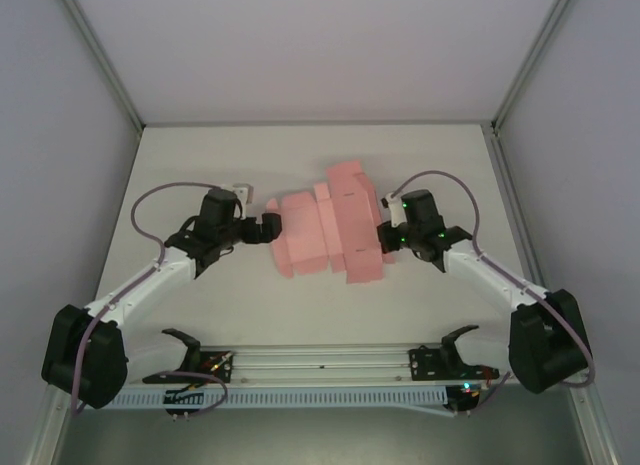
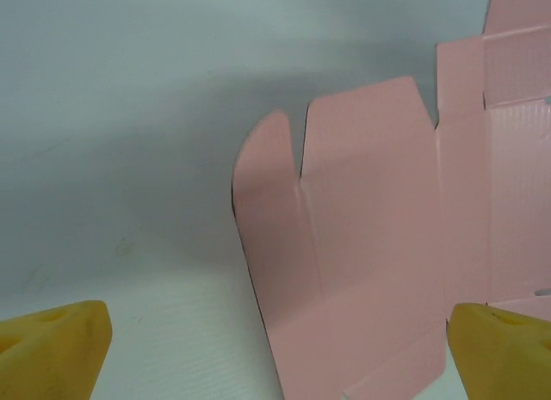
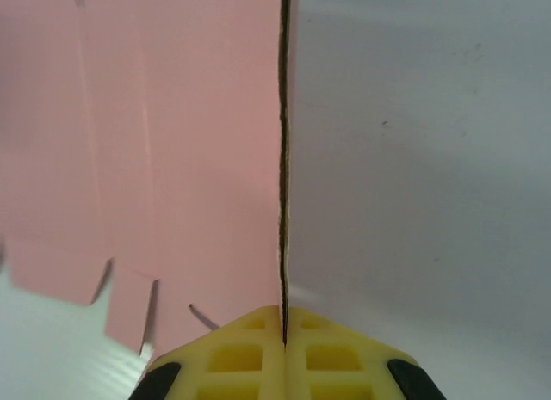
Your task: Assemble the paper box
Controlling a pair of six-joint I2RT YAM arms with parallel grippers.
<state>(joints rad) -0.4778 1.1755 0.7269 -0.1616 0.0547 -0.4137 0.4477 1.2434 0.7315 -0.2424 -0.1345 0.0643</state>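
- The left gripper (image 1: 265, 228) is seen just beside the left edge of the paper box (image 1: 330, 230), with its jaws spread wide. In the left wrist view one yellow finger (image 2: 60, 344) sits at each lower corner and nothing is held between them.
- If this gripper were closed from here, it would close on air, well above the sheet. Closed lower down, it could bend the rounded end flap off its crease line, or the thin card could be creased where no fold is wanted.
- If the open fingers were driven forward low over the table (image 1: 200, 165), the sheet could be pushed rather than gripped, and it would buckle against the hold on the far side.
- The paper box lies mid-table between the two arms as a mostly flat pink die-cut sheet, with its right edge held up by the right gripper. Much folding is judged to remain, so a slip now would carry into later folds.
- The right gripper (image 1: 386, 235) is closed on the sheet's right side. In the right wrist view a card edge (image 3: 283, 159) is pinched between the pressed-together yellow pads (image 3: 232, 357).
- The hold is taken only at the edge, so the card could be torn, or pulled out of the pads, if the arms were moved apart.
- The small tabs (image 3: 129, 310) near this grip could be snagged and crumpled if the panel were swung over them.
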